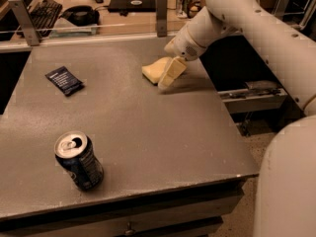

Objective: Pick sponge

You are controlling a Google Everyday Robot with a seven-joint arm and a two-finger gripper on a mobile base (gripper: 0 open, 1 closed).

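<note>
As the arm slants down from far right, the gripper (pixel 169 76) covers the sponge's (pixel 152 69) right edge; jaw state cannot be told; the table (pixel 158 132) extends nearward.

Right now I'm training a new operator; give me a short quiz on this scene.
1. True or false: the soda can lies on its side.
2. Which is nearest the gripper, down at the table's far part? A sponge, B can, C dark packet.
3. Fill in: in the camera view, the packet lies ___ of the sponge.
Key: 1 false, it stands upright. 2 A, the gripper is at the sponge's right edge. 3 left.
</note>
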